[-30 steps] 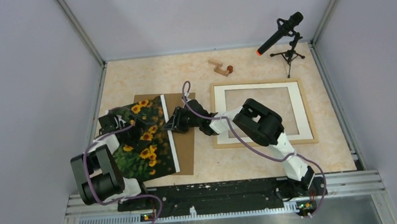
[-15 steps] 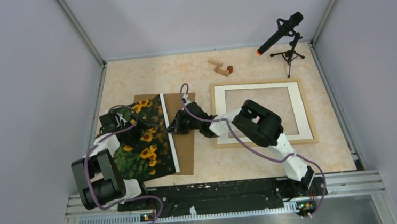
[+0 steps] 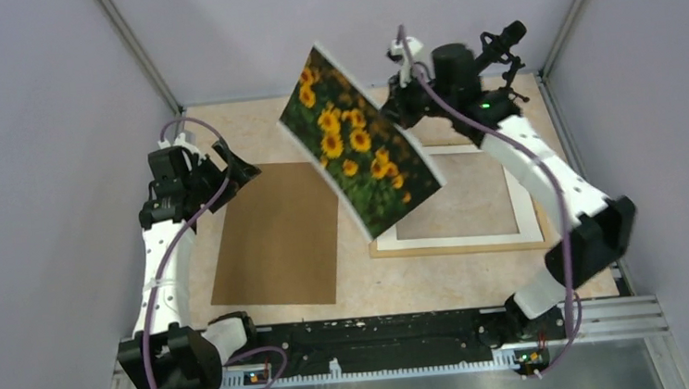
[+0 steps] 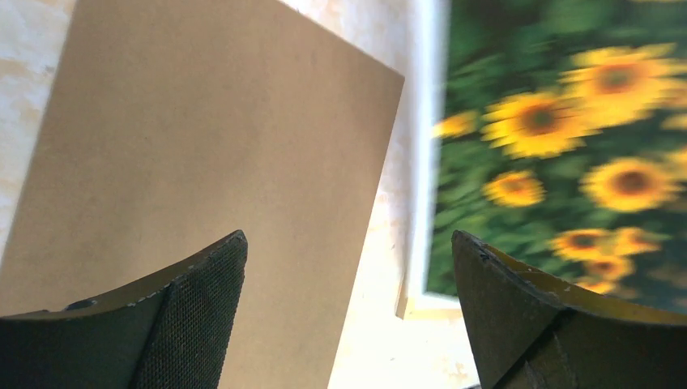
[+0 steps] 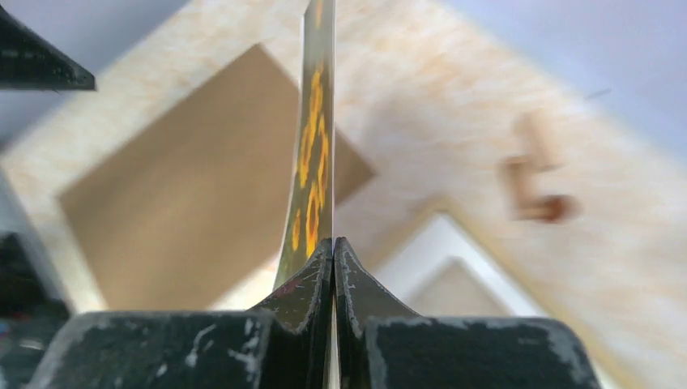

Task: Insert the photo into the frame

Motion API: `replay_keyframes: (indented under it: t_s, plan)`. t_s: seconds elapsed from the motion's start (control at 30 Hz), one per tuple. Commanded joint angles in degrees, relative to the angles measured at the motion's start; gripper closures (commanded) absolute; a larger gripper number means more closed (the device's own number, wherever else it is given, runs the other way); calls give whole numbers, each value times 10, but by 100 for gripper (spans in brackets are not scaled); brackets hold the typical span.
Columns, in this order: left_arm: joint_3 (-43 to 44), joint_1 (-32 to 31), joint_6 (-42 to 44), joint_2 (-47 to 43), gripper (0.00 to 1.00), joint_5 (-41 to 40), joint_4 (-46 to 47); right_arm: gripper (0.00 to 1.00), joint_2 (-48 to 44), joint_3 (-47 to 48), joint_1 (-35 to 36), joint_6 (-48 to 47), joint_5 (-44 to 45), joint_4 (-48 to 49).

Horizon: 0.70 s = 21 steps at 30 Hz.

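Above the frame (image 3: 466, 249), right gripper (image 5: 333, 247) clamps the photo (image 3: 361, 151) by its edge; left gripper (image 4: 348, 237) hangs wide open.

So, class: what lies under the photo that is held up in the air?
Seen from above, the photo hides the left side of the frame and its white mat; the rest shows. The brown board lies beside, uncovered.

The top view is evenly, softly lit; only faint shadows are cast on the tabletop (image 3: 252, 132). The photo (image 4: 567, 146) is blurred in the left wrist view. In the right wrist view, the fingers (image 5: 304, 290) are sharp, the wooden blocks (image 5: 535, 190) smeared.
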Motion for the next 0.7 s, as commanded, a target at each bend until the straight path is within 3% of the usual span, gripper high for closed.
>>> replay_keyframes:
  t_s: [0.0,0.13,0.3,0.43,0.6,0.67]
  plan:
    - [7,-22,10,12,1,9,-25,100,-158,3,-6,-380,38,-201]
    - [3,-47,11,26,1,21,-14,100,-295,-101,-6,-543,145,-84]
    - [6,-65,15,33,1,26,-13,100,-343,-231,-14,-794,232,2]
    - [11,-76,20,38,1,25,-13,100,-364,-334,-68,-893,151,18]
    - [7,-96,25,47,1,32,-10,100,-410,-421,-72,-937,48,-45]
    - [4,-100,26,52,1,35,-5,100,-441,-473,-72,-907,30,-14]
